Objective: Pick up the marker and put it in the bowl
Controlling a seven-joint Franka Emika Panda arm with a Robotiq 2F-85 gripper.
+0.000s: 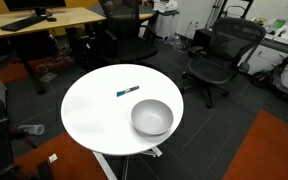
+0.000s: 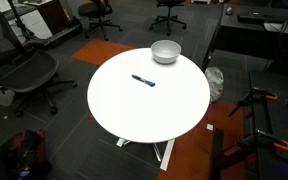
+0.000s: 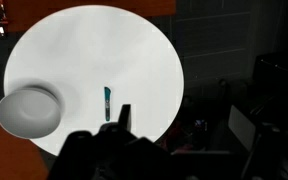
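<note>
The teal-blue marker (image 1: 127, 92) lies flat on the round white table (image 1: 92, 112), near its middle; it also shows in an exterior view (image 2: 143, 80) and in the wrist view (image 3: 107, 102). The grey bowl (image 1: 152, 117) stands upright and empty near the table's edge, a short way from the marker, in both exterior views (image 2: 165, 51) and in the wrist view (image 3: 27, 110). My gripper (image 3: 124, 120) shows only in the wrist view, as a dark shape high above the table, with one fingertip beside the marker. Its jaws blend into the dark floor.
Black office chairs (image 1: 220, 55) (image 2: 24, 72) stand around the table. A wooden desk (image 1: 44, 20) is at the back. Orange floor patches (image 1: 269, 150) and dark equipment (image 2: 254, 130) lie beside the table.
</note>
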